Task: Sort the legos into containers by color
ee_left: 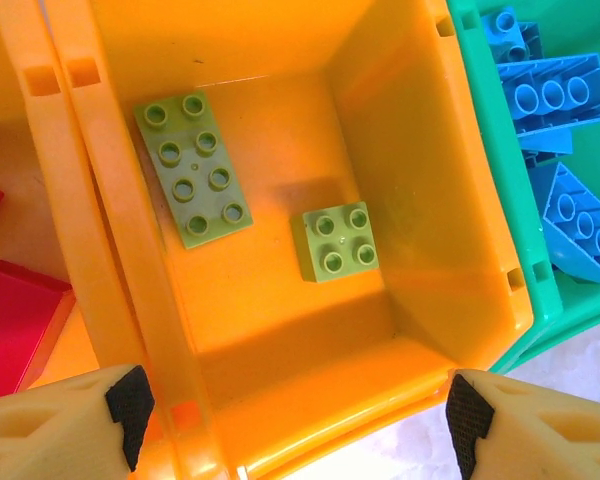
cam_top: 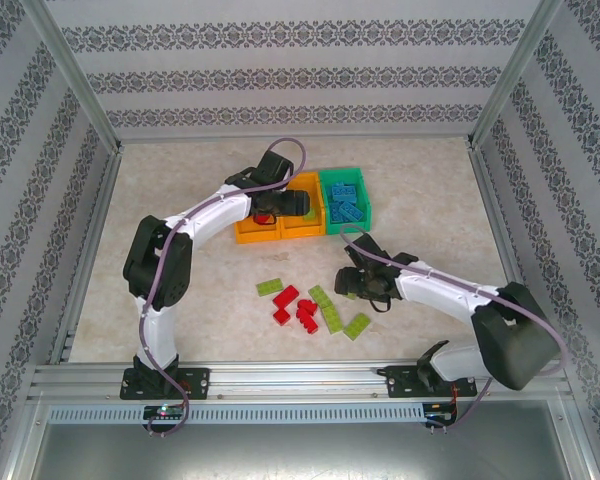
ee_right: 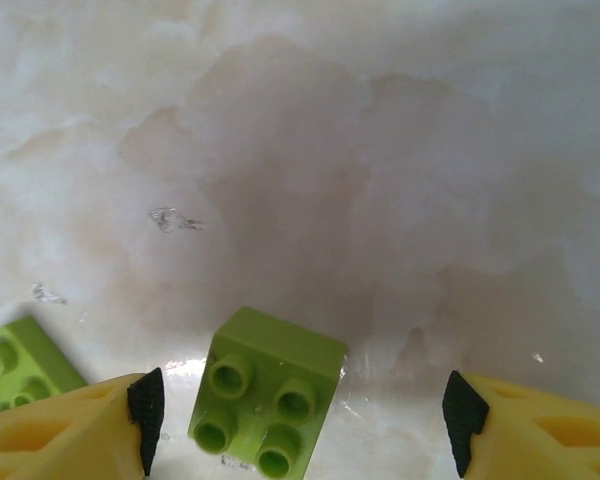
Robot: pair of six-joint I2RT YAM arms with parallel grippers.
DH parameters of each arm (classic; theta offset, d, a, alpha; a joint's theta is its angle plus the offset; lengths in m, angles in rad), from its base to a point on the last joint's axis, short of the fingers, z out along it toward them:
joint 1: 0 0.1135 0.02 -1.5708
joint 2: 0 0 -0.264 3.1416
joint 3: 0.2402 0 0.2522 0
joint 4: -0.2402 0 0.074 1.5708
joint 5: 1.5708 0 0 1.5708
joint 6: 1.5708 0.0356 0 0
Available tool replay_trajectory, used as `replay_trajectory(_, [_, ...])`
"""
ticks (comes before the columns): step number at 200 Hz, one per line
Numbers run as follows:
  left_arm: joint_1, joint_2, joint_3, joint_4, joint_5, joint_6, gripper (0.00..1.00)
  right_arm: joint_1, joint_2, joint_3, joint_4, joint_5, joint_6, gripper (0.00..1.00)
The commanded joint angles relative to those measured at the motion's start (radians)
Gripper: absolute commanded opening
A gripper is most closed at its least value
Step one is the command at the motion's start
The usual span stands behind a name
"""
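Enclosure: patterned wallpaper walls (cam_top: 300, 75) on three sides, an aluminium frame rail (cam_top: 300, 378) along the near edge.

Table (cam_top: 180, 200): pale marbled top, with broad bare stretches to the left and to the right of the bins.

Containers: three in a row at centre back, their walls touching.
- Green bin (cam_top: 348, 228), rightmost: blue bricks (ee_left: 555, 95) heaped inside, several tilted.
- Middle orange bin (ee_left: 410, 180): two lime bricks lying flat, studs up and apart from each other. A two-by-four (ee_left: 193, 170) lies near the left wall and a small two-by-two (ee_left: 339, 242) near mid-floor.
- Left orange bin (cam_top: 255, 236): red bricks (ee_left: 10, 320), only partly seen.

My left gripper (ee_left: 300, 415) hangs above the middle bin, fingers spread about the bin's width, holding nothing.

Loose pile in front of the bins: loose red bricks (cam_top: 295, 305) clustered together, loose lime bricks (cam_top: 330, 312) around them.

My right gripper (ee_right: 302, 420) sits low over the table just right of the pile, fingers apart. A lime square brick (ee_right: 268, 405) stands between them, and neither finger touches it. A second lime brick (ee_right: 15, 365) lies partly behind one finger.
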State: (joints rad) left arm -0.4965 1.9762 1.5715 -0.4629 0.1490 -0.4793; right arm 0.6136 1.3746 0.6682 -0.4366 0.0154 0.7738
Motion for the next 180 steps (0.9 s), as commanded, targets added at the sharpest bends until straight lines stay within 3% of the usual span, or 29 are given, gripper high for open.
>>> replay_trajectory(1, [0.004,-0.039,-0.024,-0.004,-0.022,-0.014,0.8,0.016,0.045,0.047,0.008,-0.014,0.019,0.72])
replay_trajectory(69, [0.004,-0.104,-0.078,0.006,-0.063,-0.012,0.83,0.033,0.098,0.091,-0.04,0.026,-0.014,0.41])
replay_trajectory(128, [0.005,-0.194,-0.176,-0.011,-0.123,-0.016,0.84,0.012,0.099,0.23,-0.069,0.042,-0.093,0.38])
replay_trajectory(180, [0.001,-0.276,-0.326,-0.047,-0.111,-0.07,0.84,-0.016,0.193,0.466,-0.04,0.056,-0.228,0.38])
